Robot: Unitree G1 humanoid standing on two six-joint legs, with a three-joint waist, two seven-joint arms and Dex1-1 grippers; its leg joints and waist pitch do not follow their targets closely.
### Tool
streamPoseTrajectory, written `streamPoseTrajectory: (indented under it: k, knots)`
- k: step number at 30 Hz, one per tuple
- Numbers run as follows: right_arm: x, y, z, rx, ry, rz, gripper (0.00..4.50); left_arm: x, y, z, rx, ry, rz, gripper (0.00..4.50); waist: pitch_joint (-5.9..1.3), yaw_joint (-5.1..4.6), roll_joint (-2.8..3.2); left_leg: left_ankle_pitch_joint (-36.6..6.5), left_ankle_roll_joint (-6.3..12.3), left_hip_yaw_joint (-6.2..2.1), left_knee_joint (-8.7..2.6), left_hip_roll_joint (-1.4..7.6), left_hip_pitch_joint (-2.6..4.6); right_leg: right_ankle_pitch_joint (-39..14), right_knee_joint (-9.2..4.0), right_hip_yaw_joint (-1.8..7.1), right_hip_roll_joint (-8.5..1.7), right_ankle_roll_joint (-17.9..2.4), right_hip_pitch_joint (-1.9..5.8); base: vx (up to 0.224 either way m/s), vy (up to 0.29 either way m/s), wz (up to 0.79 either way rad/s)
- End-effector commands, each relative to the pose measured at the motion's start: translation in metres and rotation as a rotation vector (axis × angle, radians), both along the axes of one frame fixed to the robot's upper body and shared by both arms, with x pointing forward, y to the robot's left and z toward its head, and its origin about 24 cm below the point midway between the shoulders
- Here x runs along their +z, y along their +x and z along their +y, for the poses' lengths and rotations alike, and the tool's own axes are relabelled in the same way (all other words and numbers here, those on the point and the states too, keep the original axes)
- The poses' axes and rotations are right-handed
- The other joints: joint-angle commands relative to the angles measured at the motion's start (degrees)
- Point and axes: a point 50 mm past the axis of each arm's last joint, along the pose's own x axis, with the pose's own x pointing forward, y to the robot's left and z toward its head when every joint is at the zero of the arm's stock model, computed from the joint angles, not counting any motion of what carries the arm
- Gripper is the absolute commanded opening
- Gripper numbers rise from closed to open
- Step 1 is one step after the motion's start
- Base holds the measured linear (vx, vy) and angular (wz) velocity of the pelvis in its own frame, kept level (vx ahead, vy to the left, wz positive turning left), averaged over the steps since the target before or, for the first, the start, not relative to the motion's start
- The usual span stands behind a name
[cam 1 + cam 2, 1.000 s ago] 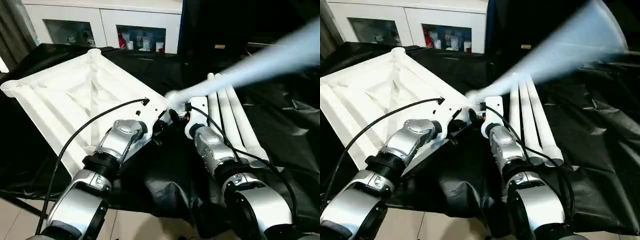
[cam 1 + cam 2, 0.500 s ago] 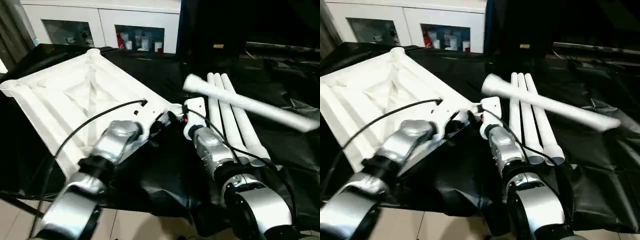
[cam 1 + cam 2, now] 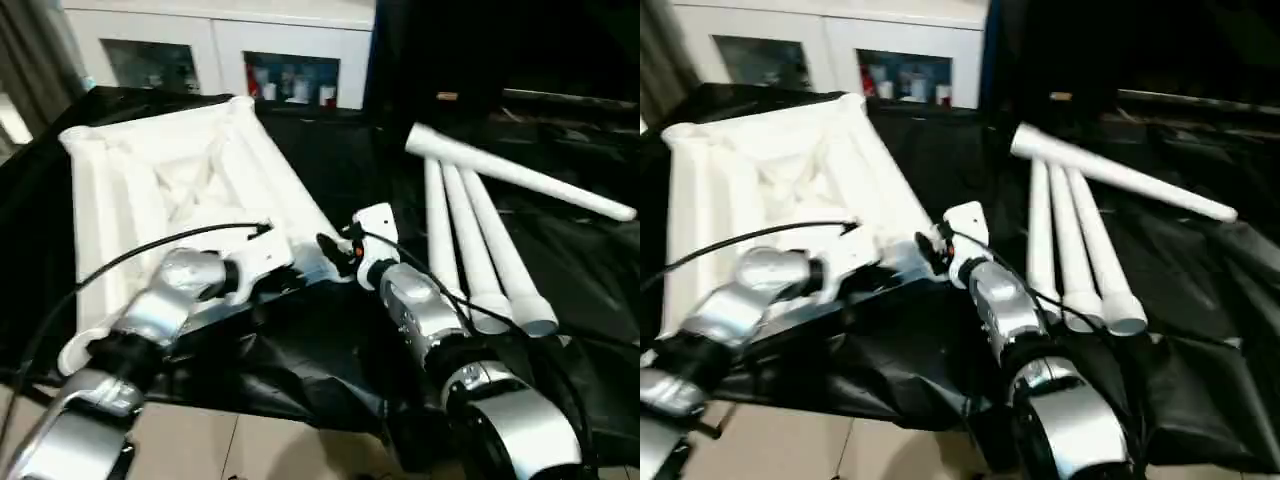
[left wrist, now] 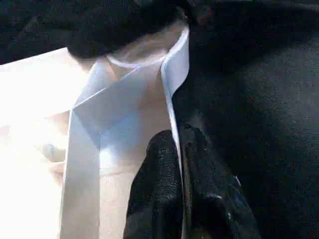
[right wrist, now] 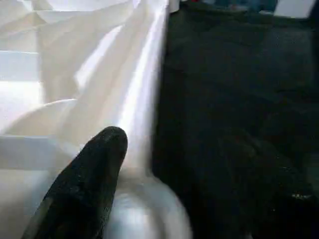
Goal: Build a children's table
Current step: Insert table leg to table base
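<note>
The tabletop (image 3: 170,190) lies underside up on the black-covered desk (image 3: 330,350), its near rim pinched in the left gripper (image 4: 180,149)'s closed jaws. The right gripper (image 5: 164,164)'s jaws stand wide at the corner socket (image 4: 137,50). Four legs (image 3: 470,250) lie alongside; the thin rim grip could slip, dropping the tabletop.

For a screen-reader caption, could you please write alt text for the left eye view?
Two silver robot arms reach to the near edge of an upturned white tabletop on black sheeting. To its right, three white legs lie side by side, a fourth leg slanting across their far ends; a white cabinet stands behind.
</note>
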Motion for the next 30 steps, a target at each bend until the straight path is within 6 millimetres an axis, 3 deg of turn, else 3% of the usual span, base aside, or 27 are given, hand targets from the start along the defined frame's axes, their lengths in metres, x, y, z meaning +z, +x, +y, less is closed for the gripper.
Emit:
streamPoseTrajectory:
  k: [1, 4, 7, 8, 11, 12, 14, 17, 22, 24, 30]
  knots:
    - [-0.001, 0.000, -0.006, -0.025, -0.001, 0.002, 3.29, 0.002, -0.020, -0.031, -0.310, -0.012, 0.006, 0.00, -4.06, 0.30, 1.11, -3.4, 2.67, -0.21, -3.54, 2.33, -0.10, -0.7, -2.34, 4.03, -4.74, -14.8, 4.18, 0.000, 0.000, 0.00]
    - [0.000, -0.001, -0.017, -0.048, 0.004, -0.012, 3.29, 0.004, -0.023, -0.026, -0.361, 0.008, -0.022, 0.00, -3.98, 1.83, 1.29, -4.4, 3.02, 0.70, -3.37, 2.51, 1.09, 1.1, -2.13, 4.08, -3.95, -15.5, 2.95, 0.011, -0.003, 0.06]
    - [-0.001, -0.003, -0.030, -0.075, 0.012, -0.017, 3.29, 0.007, -0.026, -0.024, -0.410, 0.034, -0.065, 0.00, -3.84, 2.19, 1.04, -5.8, 2.11, 0.76, -3.59, 2.69, -0.04, -1.9, -2.06, 4.12, -4.18, -13.7, 3.83, 0.000, 0.000, 0.00]
    - [-0.001, -0.004, -0.033, -0.082, 0.013, -0.017, 3.29, 0.008, -0.026, -0.024, -0.417, 0.037, -0.075, 0.00, -3.84, 2.35, 1.32, -6.6, 1.21, 0.70, -3.57, 2.81, -0.01, -3.4, -2.08, 4.19, -4.35, -12.9, 3.77, 0.000, 0.000, 0.00]
    - [-0.002, -0.005, -0.039, -0.097, 0.010, -0.016, 3.29, 0.008, -0.021, -0.021, -0.394, 0.053, -0.093, 0.00, -3.61, 1.94, 1.09, -9.2, -0.27, 0.61, -3.67, 2.38, -0.33, -8.7, -2.84, 4.19, -4.29, -10.7, 4.04, 0.000, 0.000, 0.00]
    - [-0.002, -0.006, -0.041, -0.102, 0.009, -0.017, 3.29, 0.007, -0.018, -0.019, -0.383, 0.064, -0.099, 0.00, -3.55, 1.89, 1.51, -9.7, -0.50, 0.54, -3.66, 2.32, -0.37, -10.3, -3.02, 4.23, -4.41, -10.2, 4.03, 0.000, 0.000, 0.00]
    - [-0.001, -0.007, -0.044, -0.110, 0.011, -0.021, 3.29, 0.007, -0.011, -0.014, -0.345, 0.082, -0.121, 0.00, -3.61, 1.54, 1.21, -9.7, -0.44, 0.46, -3.58, 2.00, -0.42, -13.5, -3.54, 4.18, -4.17, -8.4, 4.14, 0.000, 0.000, 0.00]
    - [0.000, -0.007, -0.046, -0.119, 0.012, -0.023, 3.29, 0.009, -0.006, -0.010, -0.317, 0.079, -0.122, 0.00, -3.60, 1.18, 1.32, -8.4, -0.21, 0.30, -3.46, 1.92, -0.62, -14.3, -3.67, 4.14, -4.17, -8.2, 4.06, 0.000, 0.000, 0.00]
    - [0.000, -0.008, -0.047, -0.123, 0.013, -0.022, 3.29, 0.013, 0.000, -0.005, -0.291, 0.086, -0.187, 0.00, -3.75, 1.02, 1.28, -7.6, -0.02, 0.23, -3.45, 2.16, -0.62, -11.3, -3.18, 4.06, -4.01, -9.5, 3.99, 0.000, 0.000, 0.00]
    - [-0.001, -0.009, -0.046, -0.121, 0.014, -0.020, 3.18, 0.015, 0.001, -0.004, -0.290, 0.069, -0.209, 0.46, -3.84, 1.04, 1.26, -7.5, 0.07, 0.24, -3.39, 2.16, -0.55, -10.5, -3.05, 4.07, -4.02, -9.8, 3.99, 0.000, 0.000, 0.00]
    - [0.000, -0.010, -0.042, -0.113, 0.015, -0.019, 3.18, 0.022, 0.005, 0.003, -0.284, 0.048, -0.252, 0.96, -4.02, 1.20, 1.32, -6.0, 0.56, 0.31, -3.21, 2.20, -0.64, -6.1, -2.44, 4.05, -4.06, -11.0, 4.18, 0.000, 0.000, 0.00]
